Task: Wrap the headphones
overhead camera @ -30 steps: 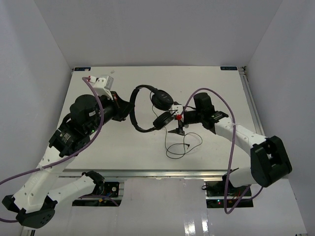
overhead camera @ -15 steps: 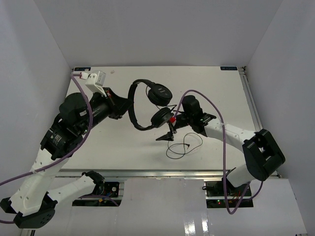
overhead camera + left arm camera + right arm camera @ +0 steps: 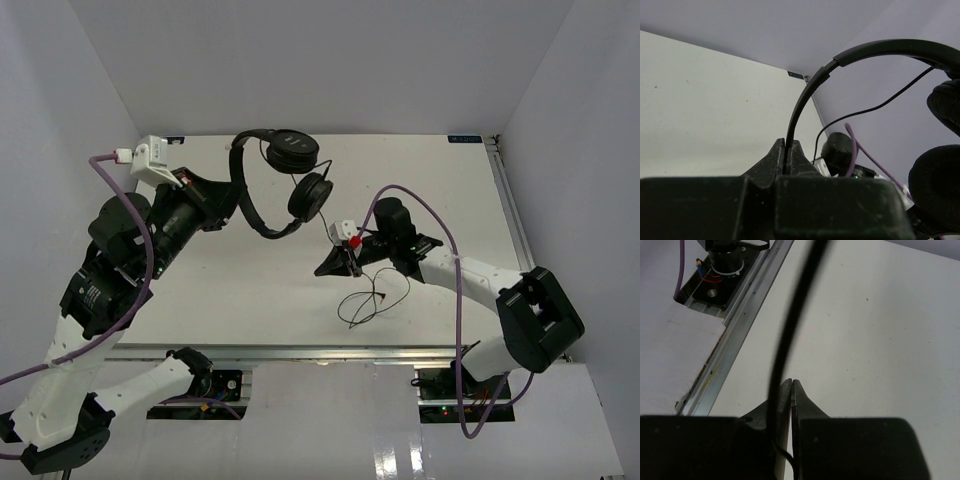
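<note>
Your tabletop (image 3: 465,170) is white and walled in by pale panels at the left, right and far sides. Your left arm (image 3: 130,250) reaches up along the left side toward the far left corner. Your right arm (image 3: 480,275) lies low across the near right part, with a purple cable (image 3: 412,185) arching over it.

The headphones (image 3: 243,195) are up off the tabletop, over its far left part. The headband (image 3: 805,97) curves away from the left claw (image 3: 228,196). One earcup (image 3: 291,152) sits near the far edge and the other earcup (image 3: 311,195) hangs just nearer and to the right of it.

Your left claw is clamped tight on the headband. In the left wrist view the thin band stands straight up out of the pinched jaws.

Your right claw (image 3: 332,264) sits near the middle of the tabletop, well apart from the earcups and pointing left. Its jaws are closed to a sliver. In the right wrist view the cord (image 3: 790,315) comes down across the left finger (image 3: 780,400) and tucks into the gap lower down, so it appears gripped there.

The rest of the cord lies in a loose loop on the tabletop, just near of the right claw.
</note>
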Motion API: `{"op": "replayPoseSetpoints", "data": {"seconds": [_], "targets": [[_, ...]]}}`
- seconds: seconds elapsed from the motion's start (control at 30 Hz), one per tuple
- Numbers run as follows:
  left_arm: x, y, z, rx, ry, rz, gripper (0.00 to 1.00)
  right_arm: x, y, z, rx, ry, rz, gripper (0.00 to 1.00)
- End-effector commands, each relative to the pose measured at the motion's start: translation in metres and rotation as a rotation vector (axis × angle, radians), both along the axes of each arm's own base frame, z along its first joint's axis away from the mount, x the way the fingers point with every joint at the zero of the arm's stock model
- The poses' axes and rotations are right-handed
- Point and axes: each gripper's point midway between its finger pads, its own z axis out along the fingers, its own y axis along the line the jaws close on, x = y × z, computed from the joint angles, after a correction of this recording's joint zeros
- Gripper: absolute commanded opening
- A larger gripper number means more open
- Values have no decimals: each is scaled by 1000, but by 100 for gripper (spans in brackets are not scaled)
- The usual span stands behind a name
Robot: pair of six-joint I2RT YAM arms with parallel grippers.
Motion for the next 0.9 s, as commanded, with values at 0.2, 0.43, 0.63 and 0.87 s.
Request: {"op": "replayPoseSetpoints", "data": {"seconds": [0.2, 0.43, 0.63, 0.87], "targets": [[53, 36, -6, -96, -13, 366, 0, -10, -19, 26, -107, -127, -109, 8], [108, 27, -61, 118, 73, 490, 0, -4, -41, 44, -261, -387, -244, 8], [154, 19, -131, 320, 183, 496, 0, 32, -58, 75, -352, -531, -395, 8], [159, 8, -223, 520, 283, 384, 0, 71, -70, 131, -329, -695, -576, 8]]}}
